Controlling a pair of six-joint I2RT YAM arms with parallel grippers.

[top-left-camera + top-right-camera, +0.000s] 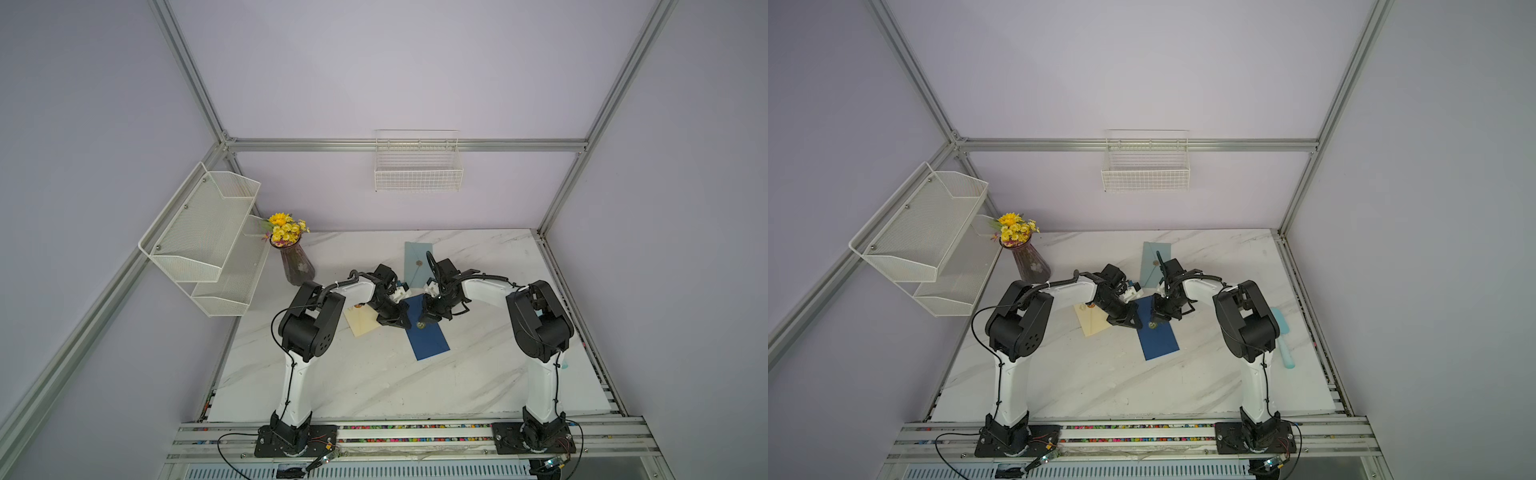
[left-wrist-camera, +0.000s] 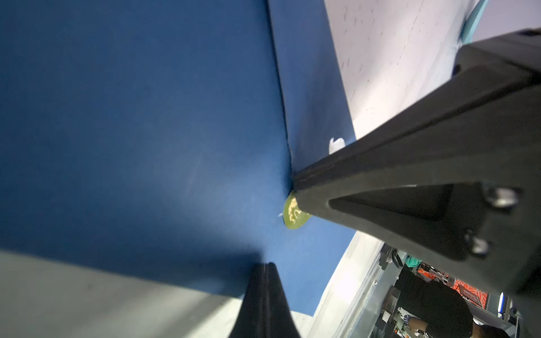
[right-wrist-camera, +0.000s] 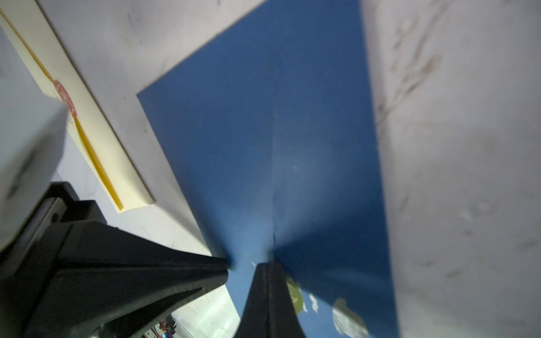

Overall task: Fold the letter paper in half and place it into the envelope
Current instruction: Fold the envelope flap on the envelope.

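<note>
- in both top views the blue envelope point(image 1: 430, 343) is seen lying flat near the middle of the table point(image 1: 374, 382). the left gripper point(image 1: 406, 323) and the right gripper point(image 1: 420, 319) are set tip to tip over its far half, by the green seal point(image 1: 420, 327). a cream envelope point(image 1: 360, 325) lies just beside it under the left arm, and a pale envelope point(image 1: 417, 257) lies further back.
- in a top view a teal tool point(image 1: 1283, 340) is shown well apart from the blue envelope point(image 1: 1160, 343), behind the right arm. no loose letter paper can be made out, folded or unfolded, and whether it is already inside cannot be told.
- in the left wrist view the left gripper point(image 2: 265, 281) is shown fully closed with nothing between its fingers. its tip is set on the blue envelope point(image 2: 146, 117), probably so that the envelope is pinned flat. the right gripper point(image 2: 296, 183) is seen pressed at the flap edge just above the green seal point(image 2: 292, 215), which is partly covered by it.
- in the right wrist view the right gripper point(image 3: 268, 273) is also seen closed and empty, its tip on the flap seam of the blue envelope point(image 3: 263, 117). a closed tip is judged to be used as a wedge there, so that the flap can be lifted. the left gripper point(image 3: 227, 267) is held just beside it. the cream envelope point(image 3: 96, 131) is not touched.
</note>
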